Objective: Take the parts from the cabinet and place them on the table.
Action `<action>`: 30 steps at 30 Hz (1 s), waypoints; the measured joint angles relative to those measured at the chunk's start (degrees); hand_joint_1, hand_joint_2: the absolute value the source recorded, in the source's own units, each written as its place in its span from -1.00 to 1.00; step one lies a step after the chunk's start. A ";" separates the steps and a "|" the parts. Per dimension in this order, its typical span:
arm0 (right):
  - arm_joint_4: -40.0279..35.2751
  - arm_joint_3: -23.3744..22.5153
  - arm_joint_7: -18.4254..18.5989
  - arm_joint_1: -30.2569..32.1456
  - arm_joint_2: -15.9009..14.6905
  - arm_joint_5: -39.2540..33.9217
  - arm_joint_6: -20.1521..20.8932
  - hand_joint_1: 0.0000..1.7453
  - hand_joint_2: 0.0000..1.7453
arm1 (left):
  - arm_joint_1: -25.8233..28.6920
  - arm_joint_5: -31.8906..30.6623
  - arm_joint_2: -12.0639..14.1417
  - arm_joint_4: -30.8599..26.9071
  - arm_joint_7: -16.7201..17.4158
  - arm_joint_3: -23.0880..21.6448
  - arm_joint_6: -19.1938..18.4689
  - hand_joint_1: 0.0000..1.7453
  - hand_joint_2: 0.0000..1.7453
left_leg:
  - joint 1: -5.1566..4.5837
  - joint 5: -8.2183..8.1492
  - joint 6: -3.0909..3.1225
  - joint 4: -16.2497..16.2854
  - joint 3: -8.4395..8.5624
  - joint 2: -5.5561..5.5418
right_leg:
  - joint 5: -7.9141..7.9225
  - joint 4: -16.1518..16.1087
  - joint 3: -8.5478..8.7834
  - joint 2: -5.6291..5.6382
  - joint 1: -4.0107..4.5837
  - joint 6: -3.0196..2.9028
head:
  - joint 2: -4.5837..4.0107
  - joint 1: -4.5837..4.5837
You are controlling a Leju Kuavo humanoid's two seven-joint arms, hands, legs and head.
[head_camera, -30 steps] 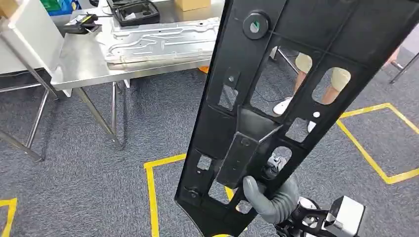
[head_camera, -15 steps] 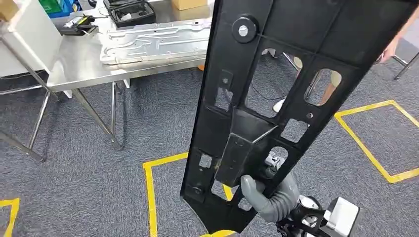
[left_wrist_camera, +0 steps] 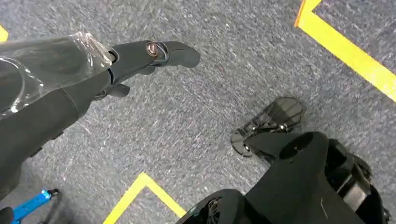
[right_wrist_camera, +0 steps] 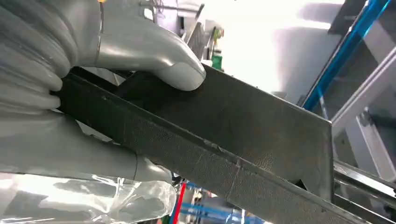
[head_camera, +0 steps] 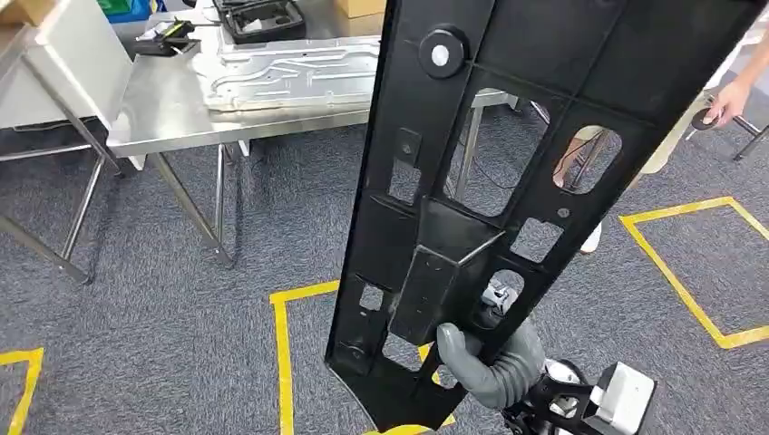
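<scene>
Holding the big black part [head_camera: 508, 172] near its lower end, the right hand [head_camera: 485, 362] has its thumb and fingers wrapped tight around it. The part stands tall and hides much of the steel bench [head_camera: 172, 109] behind it. A flat metal plate [head_camera: 290, 72] and a black case [head_camera: 263, 18] lie on the bench. Beside the bench, a person's hand [head_camera: 728, 102] shows. The left hand [left_wrist_camera: 140, 56] hangs over the grey carpet [left_wrist_camera: 210, 116], fingers loose, holding nothing.
</scene>
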 joint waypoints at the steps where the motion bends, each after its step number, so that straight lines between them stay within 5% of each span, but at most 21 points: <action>1: 0.00 0.00 -0.04 -0.02 -0.02 0.00 0.00 1.00 1.00 | -0.05 0.00 -0.02 0.00 0.00 0.00 0.00 -1.00 1.00 | 0.00 0.02 0.33 0.00 -0.03 0.02 | -2.38 3.61 -1.66 0.19 0.06 0.07 | 0.00 0.04; 3: 0.00 0.02 -0.11 0.11 0.00 -0.20 -0.06 1.00 1.00 | -0.05 0.00 -0.18 0.00 0.00 0.00 -0.02 -1.00 1.00 | -0.12 0.01 0.44 0.03 -0.14 0.00 | -6.70 13.36 -6.26 0.34 0.05 0.26 | 0.00 0.02; 5: 0.04 0.02 -0.24 0.33 0.00 -0.37 -0.22 1.00 1.00 | 0.04 0.02 -0.18 0.00 0.07 0.00 -0.04 -1.00 1.00 | -0.12 0.00 0.43 0.06 -0.11 -0.07 | -6.43 16.28 -7.76 0.34 0.01 0.35 | 0.00 0.02; 6: 0.07 0.02 -0.31 0.34 0.00 -0.61 -0.22 1.00 1.00 | 0.07 0.13 -0.17 0.00 0.11 0.00 -0.07 -1.00 1.00 | -0.07 -0.03 0.37 0.09 -0.07 -0.13 | -4.61 13.81 -6.58 0.34 -0.05 0.34 | 0.00 0.04; 8: 0.07 0.00 -0.39 0.30 0.00 -0.63 -0.24 1.00 1.00 | -0.01 0.18 -0.22 0.00 0.11 0.00 -0.07 -1.00 1.00 | 0.08 -0.21 0.04 0.18 0.18 -0.31 | 0.60 3.15 -1.20 0.34 -0.25 0.34 | 0.00 0.04; 9: 0.09 0.02 -0.39 0.28 0.00 -0.63 -0.22 1.00 1.00 | -0.02 0.20 -0.22 0.00 0.09 0.00 -0.07 -1.00 1.00 | -0.10 -0.39 -0.33 0.28 0.16 -0.35 | 1.17 -0.85 0.72 0.43 -0.37 0.34 | 0.00 0.04; 13: 0.09 0.07 -0.52 0.32 0.00 -0.68 -0.22 1.00 1.00 | -0.07 0.31 -0.20 0.00 -0.20 0.00 0.02 -1.00 1.00 | -0.22 -0.34 -1.49 0.26 -0.05 -0.36 | 1.13 -1.42 0.64 0.69 0.26 -1.20 | 0.00 -0.07; 15: 0.09 0.07 -0.55 0.21 -0.02 -0.68 -0.22 1.00 1.00 | -0.08 0.35 -0.20 0.00 -0.35 0.02 0.13 -1.00 1.00 | 0.08 -1.94 -2.16 2.42 -0.78 -0.24 | 1.26 -1.63 0.81 0.58 -0.07 -1.94 | 0.00 -0.15; 18: 0.09 0.11 -0.57 0.24 0.02 -0.68 -0.22 1.00 1.00 | -0.09 0.44 -0.20 0.00 -0.46 0.02 0.15 -1.00 1.00 | 0.08 -8.23 -2.77 16.51 -7.65 -0.22 | 1.09 -1.63 0.78 0.47 0.07 -2.50 | 0.00 -0.24; 20: 0.09 0.24 -0.57 0.31 0.00 -0.68 -0.20 1.00 1.00 | 0.04 0.48 -0.20 0.00 -0.48 0.02 0.13 -1.00 1.00 | 0.06 -8.29 -2.68 20.49 -10.05 -0.21 | 0.81 -1.63 0.96 0.49 0.21 -2.57 | 0.00 -0.26; 22: 0.09 0.35 -0.59 0.29 0.02 -0.68 -0.22 1.00 1.00 | 0.05 0.59 -0.20 0.00 -0.55 0.02 0.13 -1.00 1.00 | -0.08 -4.06 -2.04 13.36 -6.82 -0.21 | 0.52 -1.63 1.49 0.54 0.29 -2.47 | 0.00 -0.26; 24: 0.09 0.39 -0.63 0.29 0.02 -0.68 -0.22 1.00 1.00 | -0.01 0.61 -0.17 0.00 -0.59 0.02 0.11 -1.00 1.00 | -0.68 0.18 -0.58 2.47 -1.47 0.08 | 0.10 -1.70 2.15 0.51 0.32 -2.19 | 0.00 -0.26; 27: 0.09 0.39 -0.70 0.33 0.00 -0.68 -0.22 1.00 1.00 | -0.14 0.63 -0.13 0.00 -0.79 0.04 0.07 -1.00 1.00 | -0.80 -0.61 -0.59 0.61 -0.75 0.45 | -0.53 -1.78 2.53 0.73 0.91 -1.38 | 0.00 -0.20; 30: 0.07 0.44 -0.72 0.28 0.02 -0.68 -0.20 1.00 1.00 | -0.01 0.72 -0.20 0.00 -0.87 0.04 0.04 -1.00 1.00 | -0.51 -1.04 0.34 0.17 0.62 0.25 | -1.16 0.59 2.38 0.69 0.41 -0.63 | 0.00 -0.17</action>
